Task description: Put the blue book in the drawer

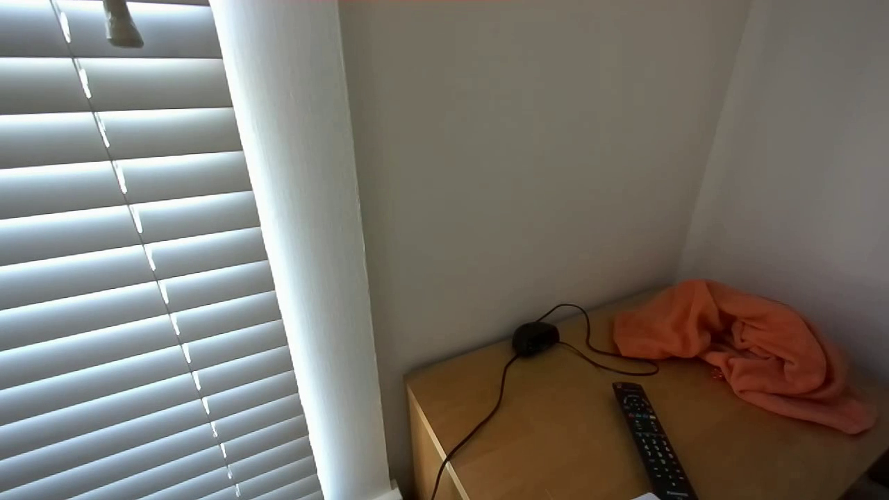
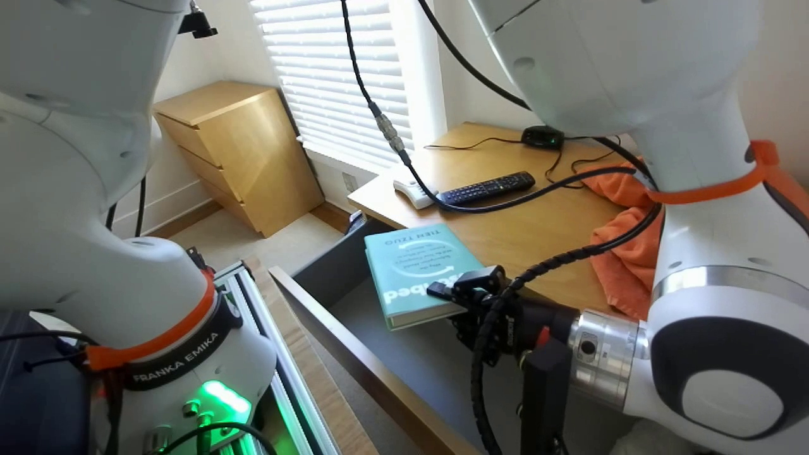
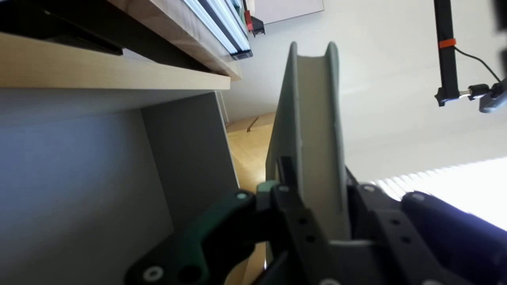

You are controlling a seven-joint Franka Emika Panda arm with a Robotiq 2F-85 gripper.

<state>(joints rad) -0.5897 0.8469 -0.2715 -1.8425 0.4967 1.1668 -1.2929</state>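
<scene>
The blue book is held out over the open drawer, with its cover facing up and a corner near the dresser top's edge. My gripper is shut on the book's near end, with one finger on the cover; the lower finger is mostly hidden in this exterior view. In the wrist view the book stands between both fingers, its page edge facing the camera. The drawer's grey inside shows to the left of it there. Neither book nor gripper shows in an exterior view with the blinds.
The wooden dresser top bears a black remote, a white object, a black box with cables and an orange cloth. The drawer's front panel faces another robot base. The remote also shows in an exterior view.
</scene>
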